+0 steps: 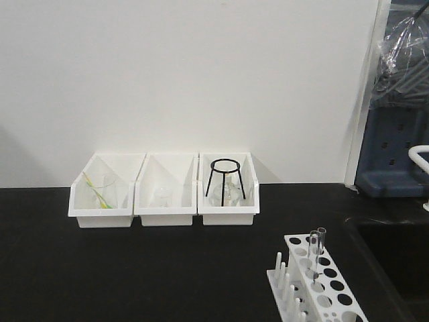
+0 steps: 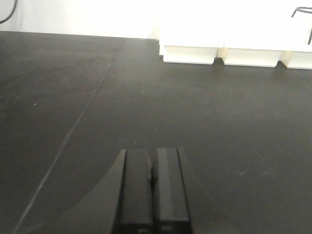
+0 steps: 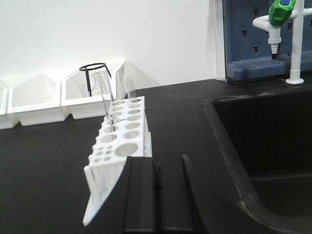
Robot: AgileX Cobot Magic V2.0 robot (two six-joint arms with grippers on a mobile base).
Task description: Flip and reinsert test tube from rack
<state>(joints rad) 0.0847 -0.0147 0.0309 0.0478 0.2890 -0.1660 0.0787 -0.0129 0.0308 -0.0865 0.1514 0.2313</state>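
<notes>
The white rack (image 1: 326, 285) stands at the table's front right, with pegs along its left side. Two clear test tubes (image 1: 316, 249) stand upright in holes near its far end. In the right wrist view the rack (image 3: 119, 139) lies just ahead and left of my right gripper (image 3: 157, 163), and the tubes (image 3: 105, 95) (image 3: 130, 91) rise at its far end. That gripper is shut and holds nothing. My left gripper (image 2: 152, 156) is shut too, empty, over bare black tabletop far from the rack. Neither gripper shows in the front view.
Three white open-front bins (image 1: 164, 201) line the back wall; the right one holds a black wire stand (image 1: 225, 178). A black sink (image 3: 263, 146) drops away right of the rack, with a green-capped tap (image 3: 282, 12) behind it.
</notes>
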